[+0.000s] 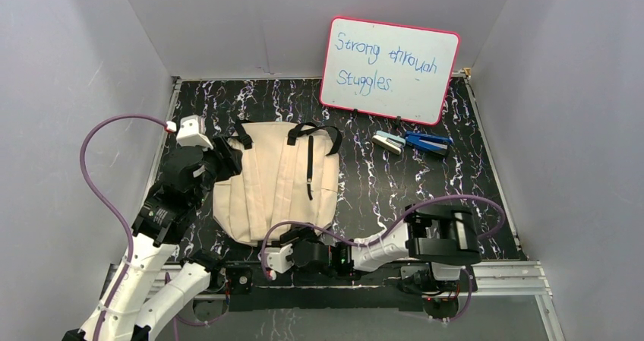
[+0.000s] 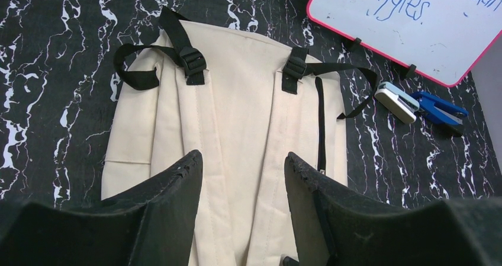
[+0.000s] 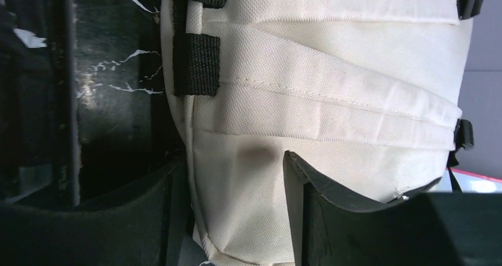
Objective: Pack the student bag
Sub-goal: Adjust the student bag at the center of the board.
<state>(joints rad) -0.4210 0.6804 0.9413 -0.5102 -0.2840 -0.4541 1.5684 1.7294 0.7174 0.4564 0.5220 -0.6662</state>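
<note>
Where the student bag (image 1: 277, 178) ends rightward, bare tabletop (image 1: 380, 185) spreads.

Black marble-patterned worktop (image 1: 395, 197) veined in white, shut in by plain pale grey walls (image 1: 228, 22) at 9, 12 and 3 o'clock. Pink-framed whiteboard (image 1: 389, 67) propped at 1 o'clock, aluminium rail (image 1: 501, 269) along 6 o'clock. Soft, even light.

Pink-rimmed whiteboard (image 1: 389, 68) at back; pale stapler (image 1: 388, 142), blue stapler (image 1: 427, 143) side by side
</note>
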